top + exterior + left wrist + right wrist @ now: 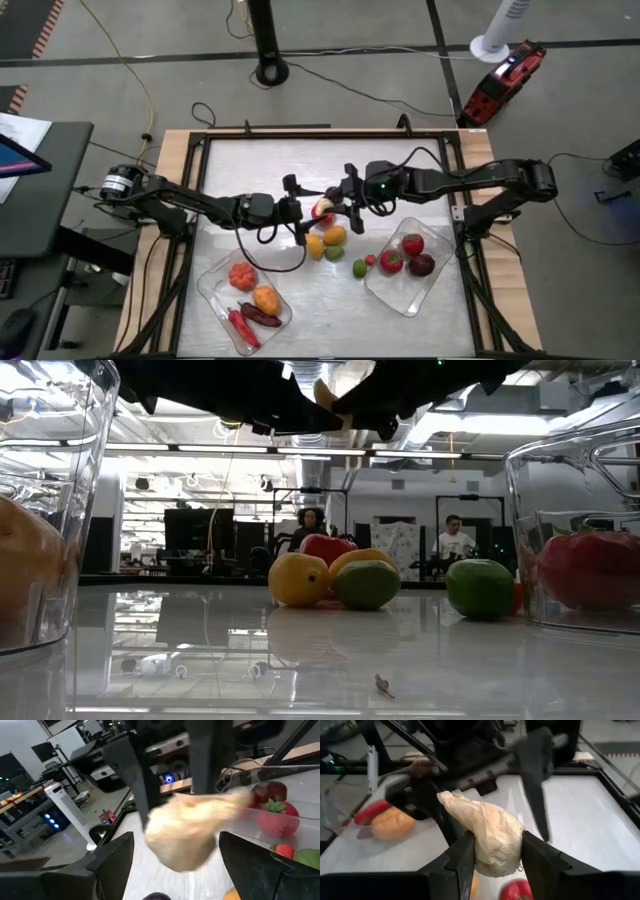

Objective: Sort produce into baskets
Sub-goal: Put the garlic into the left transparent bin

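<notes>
A pale cream bulb like a garlic head (490,832) hangs in the air over the table's middle; it also shows in the left wrist view (187,832) and at the top of the low view (325,395). My right gripper (495,847), which also shows in the high view (345,208), is shut on it. My left gripper (175,855) faces it from the left (298,212), open, with a finger on either side of the bulb; I cannot tell whether they touch it. Loose produce (334,245) lies on the table below. My right gripper pinches the bulb's wide rounded end (495,855) between its two fingers. The fingers come about level from the table's right. The bulb is lifted clear of the table, and its narrow end (447,797) points toward my left gripper.
The left clear tray (215,290) holds a red tomato, an orange piece, a red chilli and a dark purple piece. The right clear tray (400,295) holds two red pieces and a dark one. A yellow piece (298,580), green pieces (480,588) and a red one (328,547) lie between the trays.
</notes>
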Robot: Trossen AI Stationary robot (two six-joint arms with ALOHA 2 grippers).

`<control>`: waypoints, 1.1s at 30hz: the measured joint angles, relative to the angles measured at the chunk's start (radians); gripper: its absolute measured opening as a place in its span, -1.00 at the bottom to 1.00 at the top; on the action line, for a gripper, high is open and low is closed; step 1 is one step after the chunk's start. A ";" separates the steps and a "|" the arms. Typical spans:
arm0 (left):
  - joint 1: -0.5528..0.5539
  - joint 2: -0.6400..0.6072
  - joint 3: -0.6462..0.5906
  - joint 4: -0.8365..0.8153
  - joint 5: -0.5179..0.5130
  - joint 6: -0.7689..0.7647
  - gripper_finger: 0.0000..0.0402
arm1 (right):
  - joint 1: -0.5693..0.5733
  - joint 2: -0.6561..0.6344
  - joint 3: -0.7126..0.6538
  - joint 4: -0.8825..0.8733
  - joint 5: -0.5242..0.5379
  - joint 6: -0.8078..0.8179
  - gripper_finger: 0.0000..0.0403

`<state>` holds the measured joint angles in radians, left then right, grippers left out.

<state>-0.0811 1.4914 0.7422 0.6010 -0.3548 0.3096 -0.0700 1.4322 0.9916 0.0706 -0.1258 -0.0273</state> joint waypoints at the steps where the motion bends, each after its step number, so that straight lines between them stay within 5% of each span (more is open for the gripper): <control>1: 0.000 0.000 0.000 -0.001 -0.002 0.000 0.39 | 0.004 0.011 0.001 0.026 0.000 0.000 -0.15; 9: 0.003 0.000 0.000 -0.013 -0.021 0.008 0.35 | 0.006 0.014 0.002 0.041 0.000 0.012 -0.15; 18: 0.006 0.000 0.000 -0.009 -0.021 0.011 -0.05 | 0.001 0.014 0.002 0.044 0.001 0.053 -0.13; 24: 0.006 0.000 0.000 -0.009 -0.019 0.010 -0.24 | -0.002 0.013 0.002 0.025 0.020 0.064 0.09; 33: 0.007 0.000 0.000 -0.011 -0.018 -0.002 -0.25 | -0.004 -0.004 0.003 -0.024 0.018 0.079 0.46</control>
<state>-0.0738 1.4914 0.7418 0.5897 -0.3727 0.3077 -0.0738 1.4285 0.9950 0.0468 -0.1078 0.0518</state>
